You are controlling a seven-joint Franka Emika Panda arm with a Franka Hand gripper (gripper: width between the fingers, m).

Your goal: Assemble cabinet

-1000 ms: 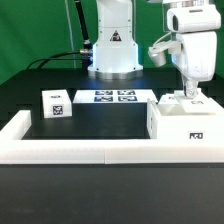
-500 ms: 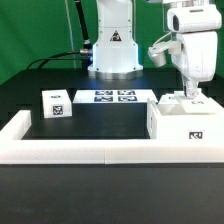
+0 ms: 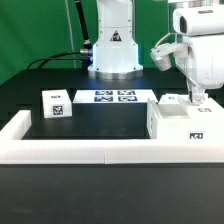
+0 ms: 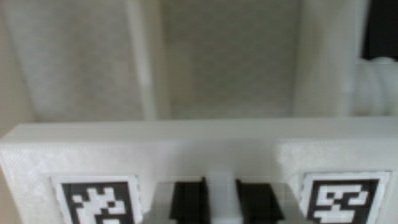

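Note:
The cabinet's white box part [image 3: 184, 123] stands at the exterior view's right, against the front rail, with a tag on its front face. My gripper [image 3: 197, 98] reaches down onto the handle of its sliding lid. In the wrist view the two dark fingers [image 4: 187, 205] stand close together with a thin white strip of the box [image 4: 196, 150] between them, and a tag on either side. The gripper [image 4: 222, 203] looks shut on that strip. A small tagged white cube part [image 3: 54, 104] sits at the left, apart from the gripper.
The marker board [image 3: 112, 96] lies flat in the middle at the back, in front of the arm's base [image 3: 112, 52]. A long low white border rail [image 3: 90, 150] runs along the front and up the left side. Cables lie at the back left.
The arm and gripper have shifted a little toward the exterior view's right over the box. The box's lid has slid with the gripper; the cube and marker board show no clear movement.

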